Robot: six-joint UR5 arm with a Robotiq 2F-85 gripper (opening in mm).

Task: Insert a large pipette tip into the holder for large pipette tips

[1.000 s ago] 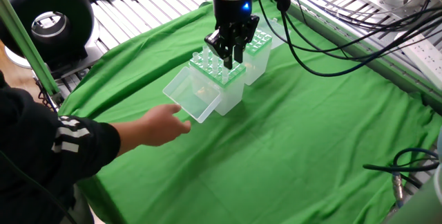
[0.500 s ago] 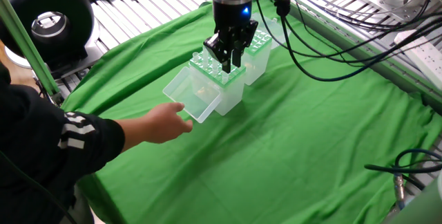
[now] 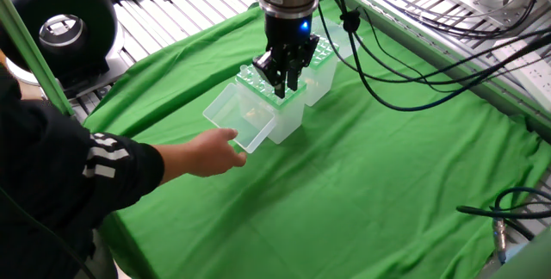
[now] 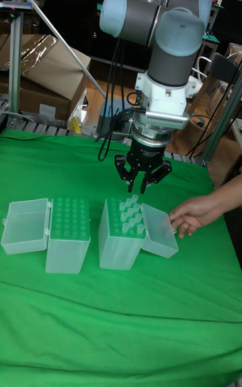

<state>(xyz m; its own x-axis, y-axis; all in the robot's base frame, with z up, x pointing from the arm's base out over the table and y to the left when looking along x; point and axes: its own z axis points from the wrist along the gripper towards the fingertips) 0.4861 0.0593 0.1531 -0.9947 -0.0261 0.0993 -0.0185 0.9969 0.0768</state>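
The hand hangs narrowed over the tip box, above the large pipette tips, with nothing between its fingers. A person's fingers steady the lid. The holder for large pipette tips waits at 9 o'clock.

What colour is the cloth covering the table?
Bright green cloth, clearest in the fixed view.

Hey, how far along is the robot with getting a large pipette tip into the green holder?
Early. Done: both lids are open, and the hand is down over the box of clear tips, with a person reaching to its lid. In hand: taking a tip; none is gripped yet. Left: lift it, carry it to the green holder and push it into a hole.
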